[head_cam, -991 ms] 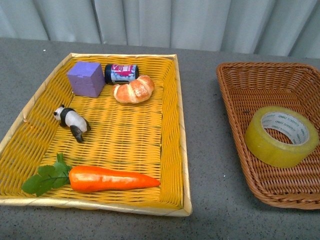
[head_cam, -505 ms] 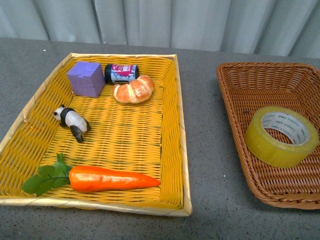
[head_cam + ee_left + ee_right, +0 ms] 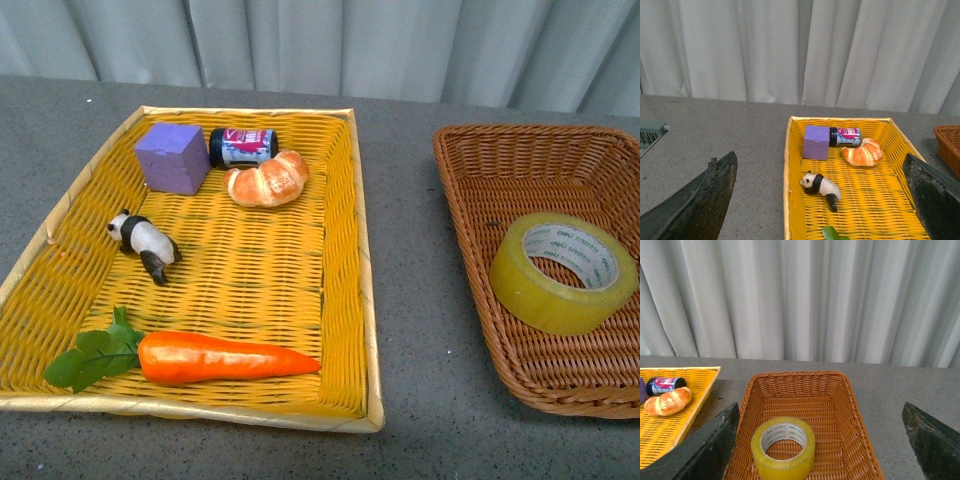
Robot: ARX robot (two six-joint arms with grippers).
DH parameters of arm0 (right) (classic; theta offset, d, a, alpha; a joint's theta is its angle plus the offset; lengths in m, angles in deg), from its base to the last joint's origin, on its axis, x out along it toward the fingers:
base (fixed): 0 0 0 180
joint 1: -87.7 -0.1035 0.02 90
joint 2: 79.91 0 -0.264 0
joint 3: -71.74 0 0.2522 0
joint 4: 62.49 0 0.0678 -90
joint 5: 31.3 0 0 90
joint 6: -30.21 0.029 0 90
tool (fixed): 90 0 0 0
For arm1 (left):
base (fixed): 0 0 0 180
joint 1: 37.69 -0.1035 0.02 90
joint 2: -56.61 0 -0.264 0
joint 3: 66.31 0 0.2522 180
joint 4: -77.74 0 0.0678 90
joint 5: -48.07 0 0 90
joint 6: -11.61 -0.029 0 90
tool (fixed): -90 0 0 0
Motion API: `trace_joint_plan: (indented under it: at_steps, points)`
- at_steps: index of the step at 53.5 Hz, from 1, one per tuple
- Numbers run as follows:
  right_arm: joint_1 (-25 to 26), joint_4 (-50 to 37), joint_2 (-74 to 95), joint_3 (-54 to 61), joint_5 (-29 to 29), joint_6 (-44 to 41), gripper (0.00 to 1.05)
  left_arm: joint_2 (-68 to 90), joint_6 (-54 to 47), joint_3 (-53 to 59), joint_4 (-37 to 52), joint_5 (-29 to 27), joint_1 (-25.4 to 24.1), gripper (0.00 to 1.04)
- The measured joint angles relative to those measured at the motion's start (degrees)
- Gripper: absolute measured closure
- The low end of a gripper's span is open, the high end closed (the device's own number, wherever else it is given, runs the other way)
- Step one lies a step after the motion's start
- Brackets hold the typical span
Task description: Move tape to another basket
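The yellowish tape roll (image 3: 563, 271) with a white printed core lies flat inside the brown wicker basket (image 3: 470, 215) at the right. It also shows in the right wrist view (image 3: 783, 447), low in the basket (image 3: 835, 395). My right gripper (image 3: 820, 450) is open, held back above the basket's near end, its dark fingers (image 3: 707, 450) wide apart on either side. My left gripper (image 3: 820, 200) is open and empty over the near part of the yellow tray (image 3: 788, 200). Neither gripper shows in the front view.
The yellow woven tray (image 3: 362, 260) at the left holds a purple cube (image 3: 172, 157), a small jar (image 3: 242, 146), a croissant (image 3: 268, 178), a toy panda (image 3: 143, 243) and a carrot (image 3: 215, 358). Grey tabletop (image 3: 410, 300) separates tray and basket. A curtain hangs behind.
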Motion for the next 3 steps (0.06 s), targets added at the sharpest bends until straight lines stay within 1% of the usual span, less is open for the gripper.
trace_joint_plan:
  at_steps: [3]
  points:
    - [0.0, 0.0, 0.0, 0.0, 0.0, 0.0, 0.1, 0.0, 0.0, 0.0, 0.0, 0.0, 0.0, 0.06]
